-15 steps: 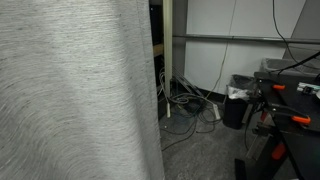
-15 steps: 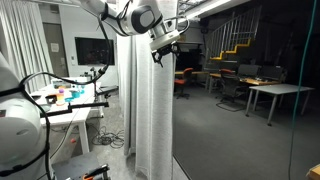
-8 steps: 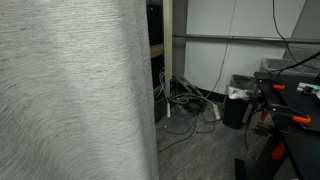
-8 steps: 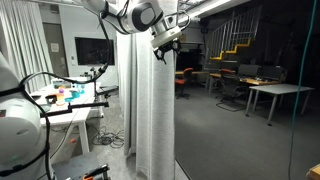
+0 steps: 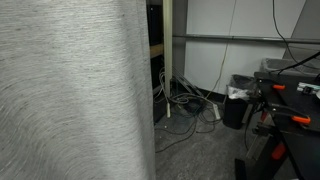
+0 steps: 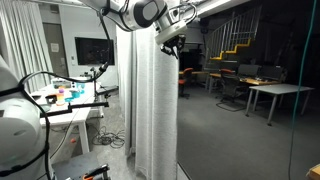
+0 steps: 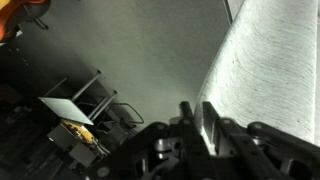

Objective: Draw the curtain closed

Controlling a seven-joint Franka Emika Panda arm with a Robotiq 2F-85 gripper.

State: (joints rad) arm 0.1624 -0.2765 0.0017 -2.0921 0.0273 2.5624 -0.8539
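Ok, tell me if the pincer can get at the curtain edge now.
Probably yes: the pincer sits right at the side edge of the curtain, nothing between; whether it grips is unclear.

Curtain cropped, grip unclear
The curtain (image 5: 70, 90) runs past the exterior view's left, top and bottom edges. At the curtain's edge, the end effector (image 7: 197, 110) is too dark to judge its grip.

Open air on one side of the curtain (image 6: 155, 100); cluttered table (image 6: 80, 118) on the other; cables (image 5: 185, 100) across the floor.
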